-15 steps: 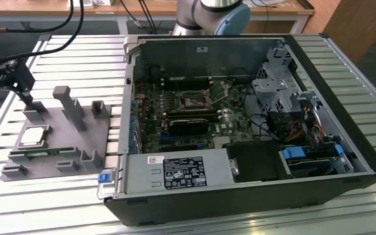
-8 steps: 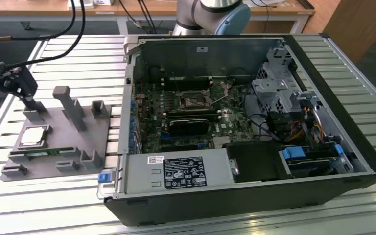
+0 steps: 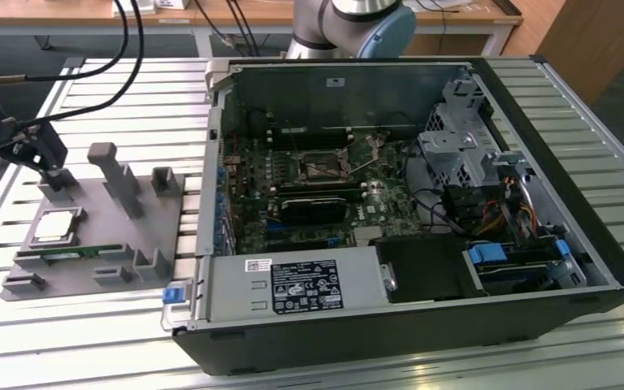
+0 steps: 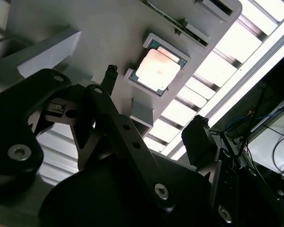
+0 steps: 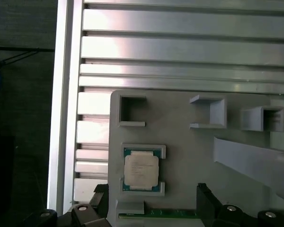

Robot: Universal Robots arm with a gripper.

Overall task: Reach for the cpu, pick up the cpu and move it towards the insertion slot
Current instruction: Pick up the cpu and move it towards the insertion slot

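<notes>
Exterior view: the gripper [image 3: 54, 177] hangs above the grey tray [image 3: 117, 237], near the cpu [image 3: 58, 225] in its pocket; the insertion slot [image 3: 321, 168] lies inside the computer case [image 3: 556, 146]. Second wrist view: fingers [image 4: 111, 78] spread, holding nothing. First wrist view: fingers [image 5: 203, 198] partly cut off, cpu [image 5: 141, 169] lying free.

Bright even light, strong glare on the table slats [image 4: 217, 66], computer case [image 3: 344, 89] interior dim, shadowed
</notes>
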